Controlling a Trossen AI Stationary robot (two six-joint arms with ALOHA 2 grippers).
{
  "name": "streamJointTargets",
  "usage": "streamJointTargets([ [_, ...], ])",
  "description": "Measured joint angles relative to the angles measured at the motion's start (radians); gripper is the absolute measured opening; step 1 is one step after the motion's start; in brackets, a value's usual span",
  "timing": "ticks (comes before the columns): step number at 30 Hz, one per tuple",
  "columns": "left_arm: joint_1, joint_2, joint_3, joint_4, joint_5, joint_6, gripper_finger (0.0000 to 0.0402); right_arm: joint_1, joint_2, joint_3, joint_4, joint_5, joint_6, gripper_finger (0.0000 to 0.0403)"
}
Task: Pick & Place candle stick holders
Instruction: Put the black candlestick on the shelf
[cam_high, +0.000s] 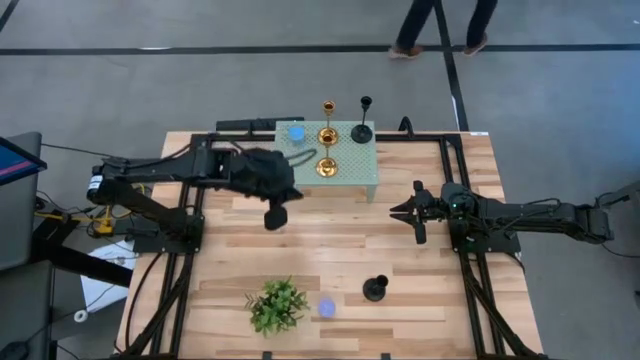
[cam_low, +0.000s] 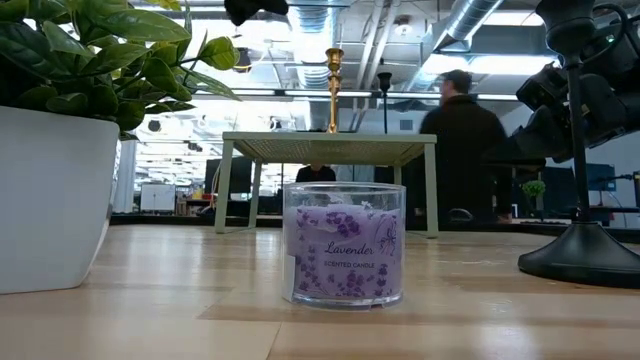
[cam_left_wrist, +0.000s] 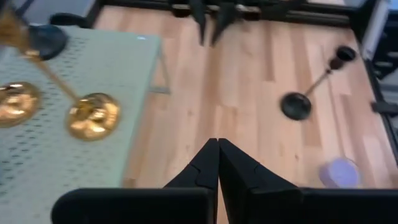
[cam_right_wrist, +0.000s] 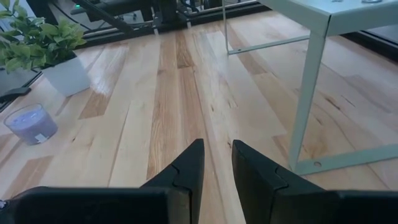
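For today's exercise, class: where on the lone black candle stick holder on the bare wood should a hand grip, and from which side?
Grip the black candle stick holder by its thin upright stem, coming level from the side. The base is wide and flat. The right hand is nearer, with only bare table between.

Two gold candle stick holders (cam_high: 327, 135) and one black holder (cam_high: 363, 127) were seen upright on the pale green stand (cam_high: 362, 175); another black holder (cam_high: 375, 289) stood on the tabletop (cam_high: 420, 290).
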Motion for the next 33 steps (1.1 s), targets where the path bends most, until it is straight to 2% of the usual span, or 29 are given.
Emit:
streamJointTargets([
  [10, -0.145, 0.005, -0.121, 0.02, -0.001, -0.014, 0.0005, 0.0, 0.0, 0.0, 0.008, -0.001, 0.0, 0.0075],
  [13, -0.168, 0.005, -0.152, 0.073, -0.001, -0.03, 0.0007, 0.0, 0.0, 0.0, 0.008, -0.003, 0.0, 0.0075],
  [17, -0.192, 0.005, -0.201, 0.166, -0.001, -0.031, 0.0006, 0.0, 0.0, 0.0, 0.008, -0.003, 0.0, 0.0075],
  [33, -0.216, 0.005, -0.242, 0.204, -0.001, -0.084, 0.0009, 0.0, 0.0, 0.0, 0.008, -0.004, 0.0, 0.0075],
])
